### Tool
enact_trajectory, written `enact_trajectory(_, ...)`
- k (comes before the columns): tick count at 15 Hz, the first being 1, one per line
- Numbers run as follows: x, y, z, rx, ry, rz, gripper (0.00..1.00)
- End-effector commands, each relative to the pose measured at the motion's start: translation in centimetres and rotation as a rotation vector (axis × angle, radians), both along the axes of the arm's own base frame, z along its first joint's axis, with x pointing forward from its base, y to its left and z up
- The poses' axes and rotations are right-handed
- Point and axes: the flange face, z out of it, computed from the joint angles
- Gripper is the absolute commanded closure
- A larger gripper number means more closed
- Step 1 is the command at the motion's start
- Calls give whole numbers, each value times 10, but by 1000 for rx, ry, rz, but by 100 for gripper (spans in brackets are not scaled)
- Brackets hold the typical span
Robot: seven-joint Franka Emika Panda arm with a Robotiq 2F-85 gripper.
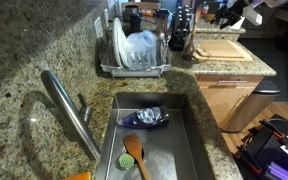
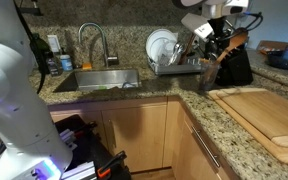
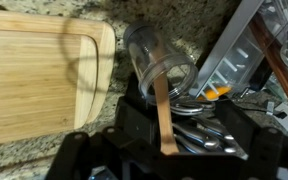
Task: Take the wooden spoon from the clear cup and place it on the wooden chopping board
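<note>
In the wrist view the clear cup stands on the granite just right of the wooden chopping board. The pale wooden spoon stands in the cup, and its handle runs down between my gripper's dark fingers. The handle lies about midway between the two fingers, with a gap on each side, so the gripper is open around it. In the exterior views the gripper hovers above the cup, next to the board.
A dark block of metal-handled utensils stands right behind the cup, its metal utensils under my fingers. A dish rack with plates sits beside it. The sink holds an orange-brown spoon and a blue object.
</note>
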Motion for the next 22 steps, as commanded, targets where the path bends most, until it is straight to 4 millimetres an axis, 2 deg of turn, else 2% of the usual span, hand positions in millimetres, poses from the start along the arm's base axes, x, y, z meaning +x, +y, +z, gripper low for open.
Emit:
enact_trajectory(1,47,-29,-30,33,-4,34,0)
enact_trajectory(3,65,-37,-42,-15,-6,-30,0)
enact_trajectory(5,76,-33,-51,-65,-26,-89,0)
enact_trajectory(6,62,-35,-45,-38,-4,-53,0)
enact_trajectory(9,74,-31,-55,-56,-12,-78,0)
enact_trajectory(12,82,-29,-60,14,-35,73,0)
enact_trajectory(15,94,-37,-87,-82,25,47,0)
enact_trajectory(16,81,-27,-69,-44,6,56,0)
enact_trajectory(18,86,-33,-84,-64,29,52,0)
enact_trajectory(20,94,-23,-97,-55,24,25,0)
enact_trajectory(22,105,-9,-98,-29,10,19,0)
